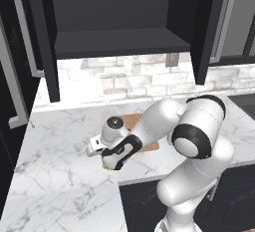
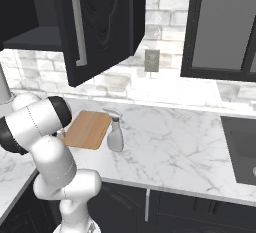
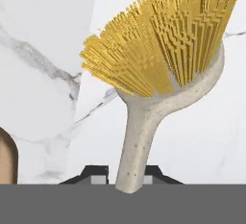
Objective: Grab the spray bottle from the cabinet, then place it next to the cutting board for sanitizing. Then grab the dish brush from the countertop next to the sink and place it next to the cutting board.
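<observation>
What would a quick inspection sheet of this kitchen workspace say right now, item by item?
Surface: white marble countertop with grey veining.
Job's things: cutting board lies flat on the countertop; spray bottle stands upright just right of it, as the right base view shows; dish brush is in the gripper, yellow bristles ahead of the fingers, over the marble.
Clutter: nothing seen.
Grippers: gripper shut on the dish brush's pale handle, low over the countertop by the board.
Cables: nothing seen.
Surroundings: cabinet stands open, its shelf bare; sink at the right; wall outlet on the brick backsplash.
</observation>
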Robot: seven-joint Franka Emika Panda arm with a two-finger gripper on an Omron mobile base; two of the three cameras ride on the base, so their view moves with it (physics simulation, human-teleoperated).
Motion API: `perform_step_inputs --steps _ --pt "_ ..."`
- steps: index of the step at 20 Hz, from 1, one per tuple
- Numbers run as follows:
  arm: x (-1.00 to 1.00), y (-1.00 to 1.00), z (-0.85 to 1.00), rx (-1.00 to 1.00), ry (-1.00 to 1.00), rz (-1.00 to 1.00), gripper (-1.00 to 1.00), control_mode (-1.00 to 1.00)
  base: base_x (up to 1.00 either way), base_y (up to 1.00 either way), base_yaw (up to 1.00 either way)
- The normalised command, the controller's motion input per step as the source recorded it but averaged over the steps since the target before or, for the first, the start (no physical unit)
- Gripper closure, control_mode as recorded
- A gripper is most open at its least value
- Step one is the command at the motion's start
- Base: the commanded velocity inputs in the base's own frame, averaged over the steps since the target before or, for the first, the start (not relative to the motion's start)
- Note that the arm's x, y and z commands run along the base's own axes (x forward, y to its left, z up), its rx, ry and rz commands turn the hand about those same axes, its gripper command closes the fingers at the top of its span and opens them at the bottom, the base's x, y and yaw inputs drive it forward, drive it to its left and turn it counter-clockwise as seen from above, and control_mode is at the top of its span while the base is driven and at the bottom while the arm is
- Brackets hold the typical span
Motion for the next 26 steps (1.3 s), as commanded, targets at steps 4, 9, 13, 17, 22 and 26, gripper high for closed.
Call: perform_step_inputs --steps 4,9,13,17,22,26 --pt "0.00 0.00 0.01 0.00 -0.05 0.00 -1.00 -1.00 0.00 0.00 0.00" --pt "0.00 0.00 0.28 0.00 0.00 0.00 -1.00 -1.00 0.00 0.00 0.00" --pt "-0.08 0.00 0.58 0.00 0.00 -0.01 -1.00 -1.00 0.00 0.00 0.00" --pt "-0.27 -0.02 0.89 0.01 0.00 -0.06 -1.00 -1.00 0.00 0.00 0.00" --pt "-0.46 0.00 0.91 0.00 -0.03 -0.09 -1.00 -1.00 0.00 0.00 0.00" --pt "-0.56 0.00 1.00 0.00 -0.09 -0.08 -1.00 -1.00 0.00 0.00 0.00"
